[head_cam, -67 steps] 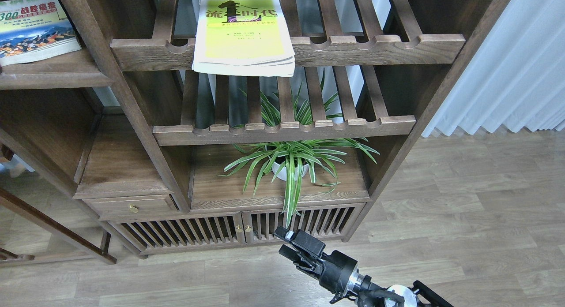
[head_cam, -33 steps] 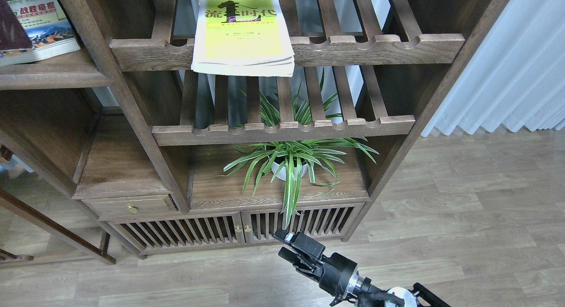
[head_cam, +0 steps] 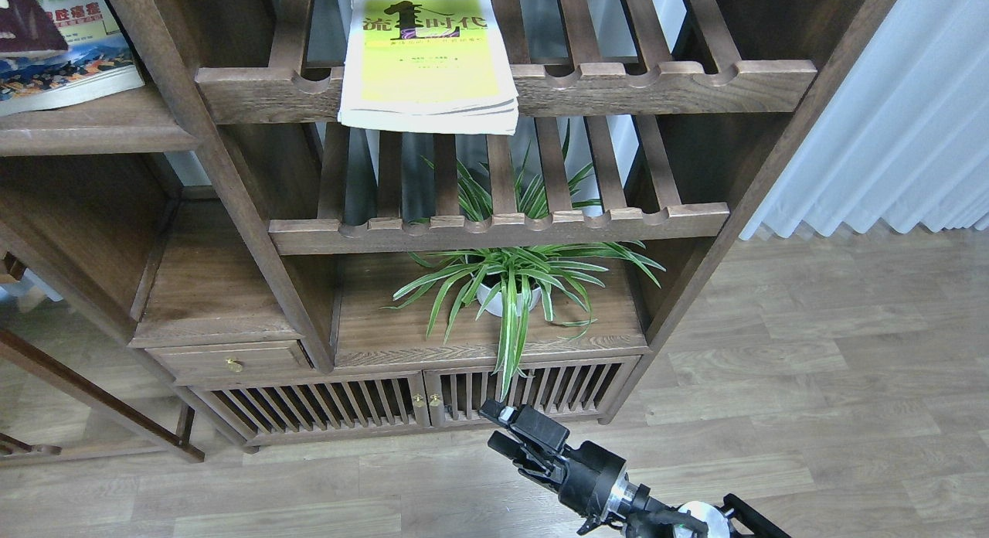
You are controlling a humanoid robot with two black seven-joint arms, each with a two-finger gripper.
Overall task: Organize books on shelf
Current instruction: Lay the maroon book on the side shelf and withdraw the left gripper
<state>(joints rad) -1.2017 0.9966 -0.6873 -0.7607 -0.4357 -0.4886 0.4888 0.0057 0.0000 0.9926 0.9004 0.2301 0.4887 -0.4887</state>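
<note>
Yellow-green book [head_cam: 427, 62] lying flat on the upper slatted rack [head_cam: 657, 86], glossy cover up, black title characters at the top, thick cream page block overhanging the rack's scalloped front rail. Mountain book [head_cam: 66, 55] lying flat on the plain dark-brown plank shelf [head_cam: 93, 128] at the far left (smooth front edge, no notches), colourful picture partly covered. Maroon book [head_cam: 23, 24] set over the mountain book's upper left corner, only a dark wedge with a trace of white lettering showing at the picture's edge; whether resting on it or held above, cannot tell. Second slatted rack [head_cam: 502, 229] lower down, same notched rail, bare slats with gaps between them. Spider plant [head_cam: 514, 283] in a small white pot on the solid plank beneath, long striped leaves arching out, some drooping over the front. Cabinet doors [head_cam: 386, 403] with thin vertical bars and small brass knobs at the bottom; a little drawer [head_cam: 232, 360] with a brass pull at left. Pale wood-grain floor [head_cam: 811, 383], white pleated curtain [head_cam: 904, 136] at right. Right gripper [head_cam: 506, 430] low near the bottom edge, black and blocky, well below the racks and apart from every book, two stubby fingers with a narrow gap between them, nothing in it. Left gripper out of view.
</note>
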